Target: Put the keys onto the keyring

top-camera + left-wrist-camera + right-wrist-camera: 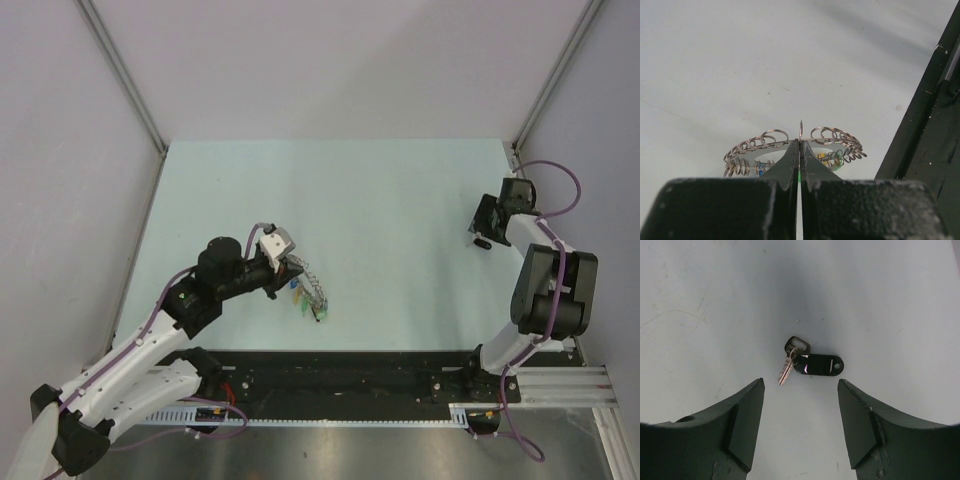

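Note:
My left gripper (289,268) is shut on the rim of the keyring (313,284), a grey coiled loop, and holds it near the table's front left. In the left wrist view the closed fingertips (800,146) pinch a thin ring standing up from the keyring (840,137). Small keys with yellow (827,159), green (839,161) and blue heads hang under the loop, and they show in the top view (303,302). My right gripper (485,231) is open at the far right. In the right wrist view it (800,390) hovers over a black-tagged key (812,363) lying flat on the table.
A black rail (340,375) runs along the table's near edge and shows at the right of the left wrist view (925,140). Grey walls and frame posts (125,75) enclose the pale table on three sides.

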`<action>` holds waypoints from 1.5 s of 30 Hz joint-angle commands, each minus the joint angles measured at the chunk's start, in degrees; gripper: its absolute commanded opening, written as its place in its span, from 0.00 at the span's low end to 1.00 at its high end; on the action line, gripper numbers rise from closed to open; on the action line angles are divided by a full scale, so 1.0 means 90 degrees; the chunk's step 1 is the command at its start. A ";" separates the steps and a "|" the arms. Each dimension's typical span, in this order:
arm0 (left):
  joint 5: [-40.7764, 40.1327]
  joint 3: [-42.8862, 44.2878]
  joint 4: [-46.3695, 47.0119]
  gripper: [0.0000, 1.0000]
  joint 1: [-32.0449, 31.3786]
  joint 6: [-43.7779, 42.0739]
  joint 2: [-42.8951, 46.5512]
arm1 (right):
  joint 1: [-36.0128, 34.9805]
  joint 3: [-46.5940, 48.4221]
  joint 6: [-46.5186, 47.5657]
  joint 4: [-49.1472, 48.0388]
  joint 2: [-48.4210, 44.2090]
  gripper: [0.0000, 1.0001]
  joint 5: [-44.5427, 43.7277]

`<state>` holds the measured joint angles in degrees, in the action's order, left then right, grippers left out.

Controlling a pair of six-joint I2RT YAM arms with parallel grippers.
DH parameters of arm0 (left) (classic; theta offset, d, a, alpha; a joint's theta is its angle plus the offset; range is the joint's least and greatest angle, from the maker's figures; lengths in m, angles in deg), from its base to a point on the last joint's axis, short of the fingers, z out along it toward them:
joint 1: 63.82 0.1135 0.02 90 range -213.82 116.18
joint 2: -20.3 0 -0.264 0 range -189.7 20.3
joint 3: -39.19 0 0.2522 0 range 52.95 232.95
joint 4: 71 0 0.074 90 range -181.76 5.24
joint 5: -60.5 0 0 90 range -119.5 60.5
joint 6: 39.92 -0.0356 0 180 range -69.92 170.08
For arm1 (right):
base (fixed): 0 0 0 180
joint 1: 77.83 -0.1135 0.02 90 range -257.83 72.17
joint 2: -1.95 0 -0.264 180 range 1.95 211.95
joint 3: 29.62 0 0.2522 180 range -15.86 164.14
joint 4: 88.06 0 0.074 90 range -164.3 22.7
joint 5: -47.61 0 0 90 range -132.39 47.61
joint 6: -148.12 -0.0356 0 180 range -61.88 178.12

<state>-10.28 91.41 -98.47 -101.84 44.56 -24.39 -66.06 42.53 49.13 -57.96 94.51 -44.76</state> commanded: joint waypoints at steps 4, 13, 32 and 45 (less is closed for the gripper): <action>-0.0163 0.0102 0.0274 0.00 -0.0063 -0.0061 0.0024 | 0.0118 0.0621 0.0227 -0.0487 0.0858 0.66 -0.0127; -0.0241 0.0092 0.0264 0.00 -0.0063 -0.0109 0.0034 | 0.0079 0.0758 0.0355 -0.0332 0.1464 0.50 0.0185; -0.0163 0.0053 0.0342 0.00 -0.0063 -0.0080 0.0209 | -0.2634 0.0066 -0.0230 0.1066 0.0167 0.00 0.0048; -0.0163 0.0043 0.0342 0.00 -0.0063 -0.0061 0.0190 | -0.5204 -0.1349 -0.1627 -0.0260 -0.1171 0.00 0.0176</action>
<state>-12.38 91.28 -99.08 -102.19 44.06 -23.82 -111.50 35.58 40.01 -53.09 89.63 -43.65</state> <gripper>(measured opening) 0.005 0.007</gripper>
